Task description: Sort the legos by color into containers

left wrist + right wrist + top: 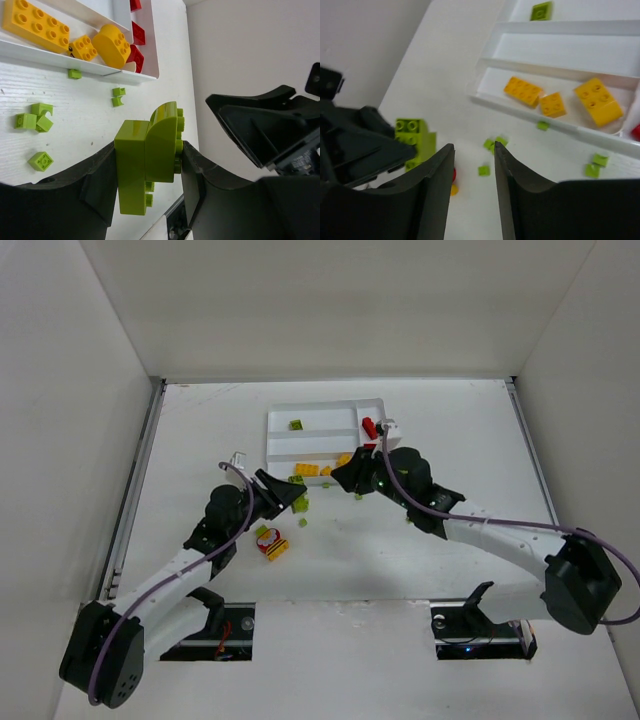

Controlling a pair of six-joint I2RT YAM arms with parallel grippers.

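Note:
My left gripper [288, 494] is shut on a lime green clump of stacked legos [149, 152], held above the table just in front of the white tray [312, 446]. My right gripper [343, 476] is open and empty [474, 160], close to the right of the left one, over the tray's near edge. The tray's near slot holds three yellow-orange bricks [522, 91]. Its far slot holds one green brick [541, 10]. Red bricks [369, 427] lie in the crosswise slot at the tray's right end. A red and yellow clump [270, 543] lies on the table.
Several tiny green bricks [32, 120] lie scattered on the table in front of the tray, also in the right wrist view [494, 144]. White walls enclose the table on three sides. The two grippers are close together, with a clear gap between them.

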